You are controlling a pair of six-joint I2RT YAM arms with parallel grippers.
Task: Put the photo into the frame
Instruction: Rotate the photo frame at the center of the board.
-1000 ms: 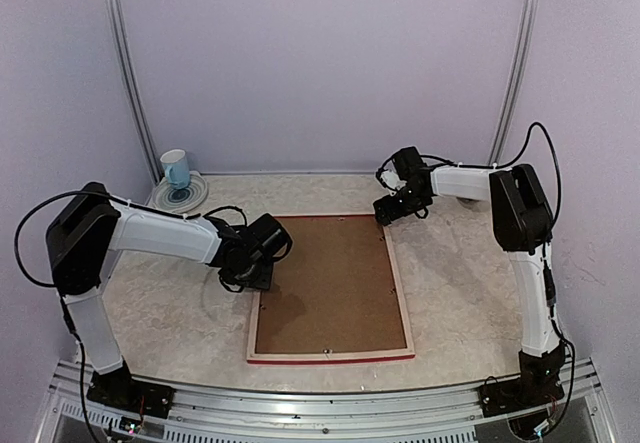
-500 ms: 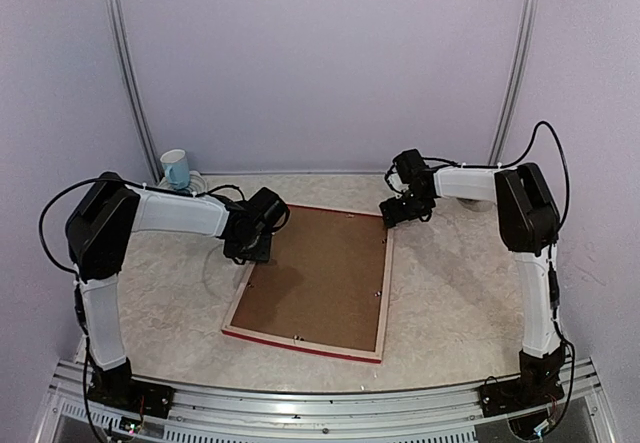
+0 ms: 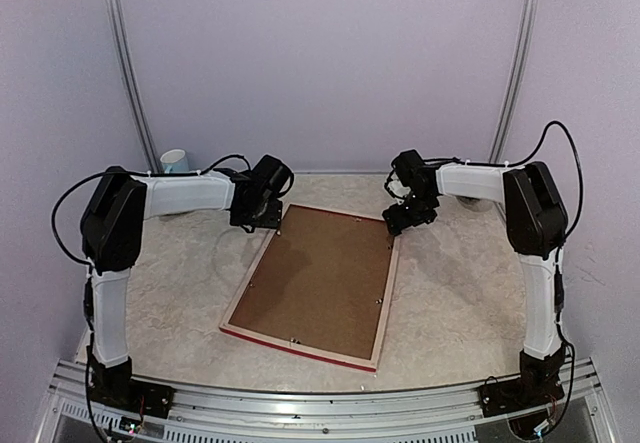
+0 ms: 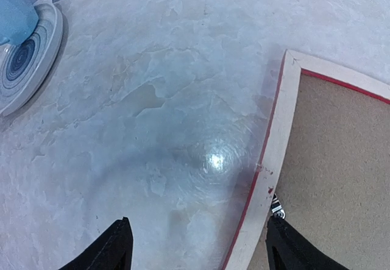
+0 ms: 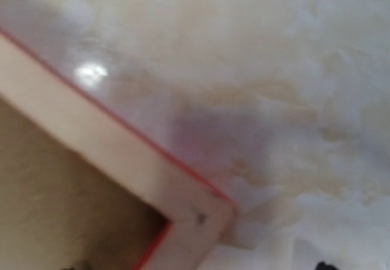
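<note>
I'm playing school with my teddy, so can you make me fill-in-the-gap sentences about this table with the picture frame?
The board showing inside the frame is ___. The mug at the far left is ___. The left gripper hangs above the frame's edge with its jaws ___.
Missing words: brown, blue, open.

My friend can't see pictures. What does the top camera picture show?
A big picture frame lies face down and crooked on a marbled table, its brown backing board showing. Two robot arms reach in, the left claw and right claw by its far corners. A blue cup stands far left.
</note>
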